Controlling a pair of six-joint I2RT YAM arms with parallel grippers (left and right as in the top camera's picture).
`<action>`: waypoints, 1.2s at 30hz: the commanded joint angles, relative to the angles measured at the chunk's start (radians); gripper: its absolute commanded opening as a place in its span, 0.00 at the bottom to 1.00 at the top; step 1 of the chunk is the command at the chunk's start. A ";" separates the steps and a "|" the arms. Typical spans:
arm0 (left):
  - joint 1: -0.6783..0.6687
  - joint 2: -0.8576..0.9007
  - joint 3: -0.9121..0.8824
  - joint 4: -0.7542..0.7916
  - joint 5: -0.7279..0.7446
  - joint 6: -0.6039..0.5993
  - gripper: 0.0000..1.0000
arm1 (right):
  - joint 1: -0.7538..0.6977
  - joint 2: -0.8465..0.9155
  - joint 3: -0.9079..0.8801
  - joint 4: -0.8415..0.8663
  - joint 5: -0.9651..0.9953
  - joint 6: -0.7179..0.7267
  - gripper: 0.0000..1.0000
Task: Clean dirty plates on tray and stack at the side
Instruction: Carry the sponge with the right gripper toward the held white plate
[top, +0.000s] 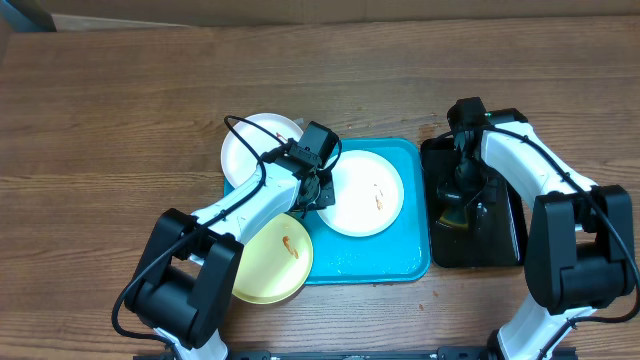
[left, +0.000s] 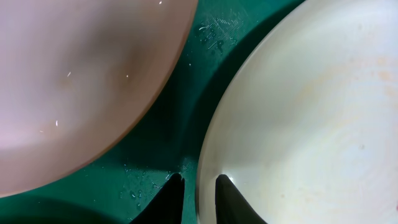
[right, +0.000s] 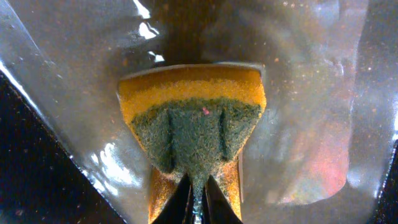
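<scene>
With the right tool (right: 198, 194) clamped on the sponge (right: 193, 106) in the black tray (top: 500, 245), confirm that the left tool (left: 199, 199), straddling the rim of the smeared white plate (left: 311, 124) on the turquoise tray (top: 415, 215), actually grips (contact cannot be told) before scrubbing.

Item: turquoise tray (top: 415, 255), rectangular, rounded corners, raised rim, water beads on its floor. One white plate (top: 365, 195) lies flat inside, toward 1 o'clock, with an orange streak on its face; second white plate (top: 258, 145) overlaps the 10 o'clock corner. One pale yellow plate (top: 275, 262), with an orange-red smear, overhangs the 8 o'clock corner.
</scene>
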 joint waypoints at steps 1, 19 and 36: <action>0.006 -0.017 0.007 -0.002 -0.013 0.013 0.19 | -0.005 -0.032 -0.010 0.003 0.007 0.000 0.04; 0.005 -0.017 0.006 0.005 -0.013 0.012 0.13 | -0.008 -0.032 0.027 -0.003 0.008 -0.078 0.04; 0.005 -0.016 0.006 0.005 -0.002 -0.001 0.28 | -0.008 -0.032 0.232 -0.231 0.039 -0.098 0.04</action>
